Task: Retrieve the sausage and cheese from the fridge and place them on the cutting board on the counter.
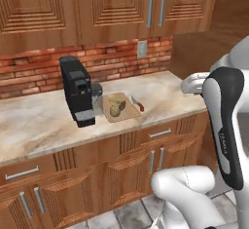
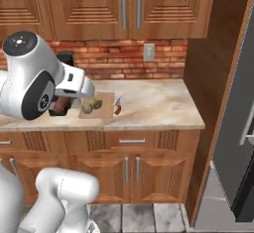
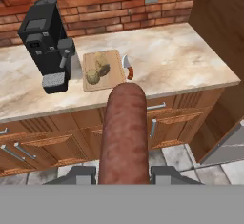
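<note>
Brick backs the beige counter (image 3: 190,61) under wooden cabinets, where a black coffee machine (image 3: 47,42) stands at the left. Just beside the machine lies the cutting board (image 3: 114,73), carrying two brownish lumps that look like potatoes (image 3: 97,68). A knife (image 3: 127,68) with a red handle rests on the counter along the board's right edge. Out in front of the cabinets, well apart from the board, the gripper (image 3: 123,173) has its fingers (image 3: 78,174) closed on the sausage (image 3: 124,132), which juts forward between them and points toward the board. At the far right of the right base view, the fridge (image 2: 243,128) stands beyond a wooden side panel.
</note>
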Robot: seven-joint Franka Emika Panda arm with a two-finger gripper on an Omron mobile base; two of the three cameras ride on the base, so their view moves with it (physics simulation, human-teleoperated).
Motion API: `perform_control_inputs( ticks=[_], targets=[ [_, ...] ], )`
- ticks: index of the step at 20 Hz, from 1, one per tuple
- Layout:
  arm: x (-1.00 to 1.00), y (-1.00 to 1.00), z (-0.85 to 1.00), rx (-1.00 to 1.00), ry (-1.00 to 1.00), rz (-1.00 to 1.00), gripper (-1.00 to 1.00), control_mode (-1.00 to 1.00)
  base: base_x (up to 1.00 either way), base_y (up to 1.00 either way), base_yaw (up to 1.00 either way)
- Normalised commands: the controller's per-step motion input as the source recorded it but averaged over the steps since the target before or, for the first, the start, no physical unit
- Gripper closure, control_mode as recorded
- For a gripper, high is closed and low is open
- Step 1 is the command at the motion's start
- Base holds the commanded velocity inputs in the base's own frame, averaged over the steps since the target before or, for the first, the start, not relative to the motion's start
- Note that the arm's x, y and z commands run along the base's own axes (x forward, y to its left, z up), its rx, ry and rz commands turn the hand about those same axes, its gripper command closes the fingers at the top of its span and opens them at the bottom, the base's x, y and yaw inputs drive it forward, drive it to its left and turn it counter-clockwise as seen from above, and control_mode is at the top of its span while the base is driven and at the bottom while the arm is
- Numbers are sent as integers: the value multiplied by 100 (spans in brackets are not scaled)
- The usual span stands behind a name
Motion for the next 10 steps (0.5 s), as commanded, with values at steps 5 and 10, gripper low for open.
perform_control_inputs(
  ticks=[5, 10],
  targets=[
    [0, 0, 0, 0, 0, 0, 100, 100, 88, 48, -5],
    [0, 0, 0, 0, 0, 0, 100, 100, 63, 15, -3]
  ],
)
